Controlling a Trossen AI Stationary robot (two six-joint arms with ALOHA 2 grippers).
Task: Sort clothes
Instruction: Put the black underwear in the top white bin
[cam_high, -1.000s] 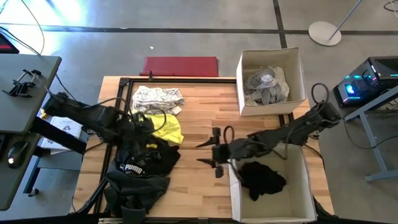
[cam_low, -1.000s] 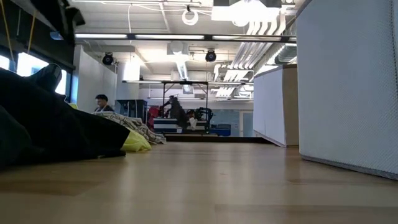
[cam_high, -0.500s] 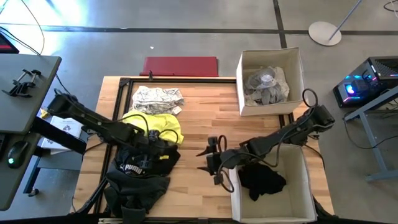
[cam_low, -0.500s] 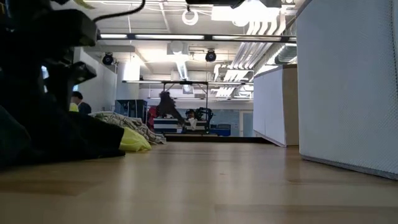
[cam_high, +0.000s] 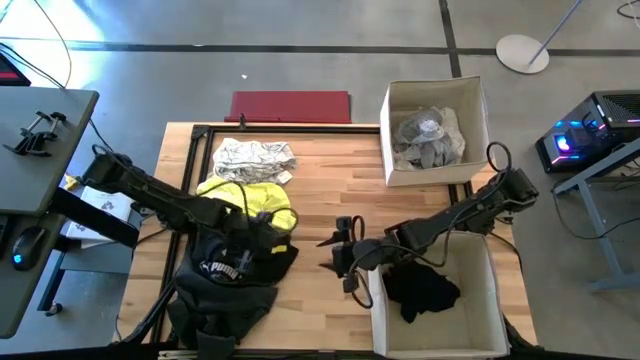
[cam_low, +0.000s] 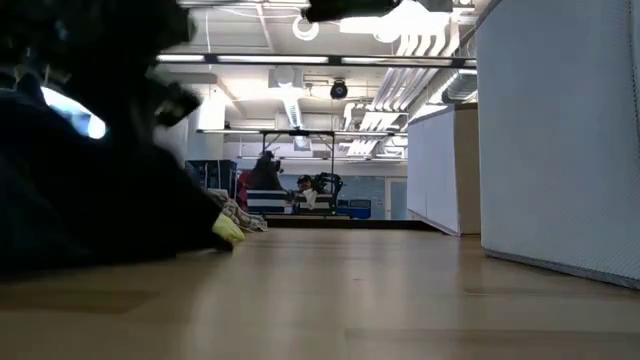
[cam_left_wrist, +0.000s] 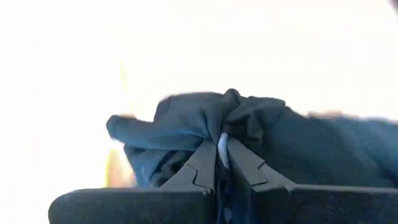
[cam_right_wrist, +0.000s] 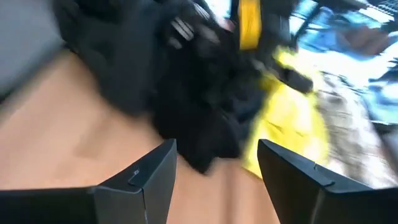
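Note:
A dark garment with a white Puma logo (cam_high: 228, 270) lies at the table's near left, partly over its near edge. My left gripper (cam_high: 266, 233) is shut on a bunch of its dark blue cloth (cam_left_wrist: 205, 118). A neon yellow garment (cam_high: 257, 198) lies just beyond it, and a patterned grey-white one (cam_high: 253, 157) farther back. My right gripper (cam_high: 336, 256) stands open over bare wood near the table's middle, its fingers (cam_right_wrist: 142, 179) pointing at the dark garment (cam_right_wrist: 180, 106) and apart from it. My left gripper pinches a gathered fold of the dark garment (cam_left_wrist: 222, 129) between its two fingers (cam_left_wrist: 205, 163), near the garment's right side. Several layers bunch up at the fingertips. Most of the garment lies on the table.
A white box (cam_high: 478, 110) at the far right holds grey clothes (cam_high: 428, 135). A second white box (cam_high: 488, 290) at the near right holds a black garment (cam_high: 420, 288). A red mat (cam_high: 290, 105) lies beyond the far edge. Bare wood lies between the arms.
My left gripper has gone toward the table's near edge and right, onto the dark garment, and has shut on it. The garment's right part has bunched up and been drawn a little to the right. My right gripper has come down somewhat, still open.

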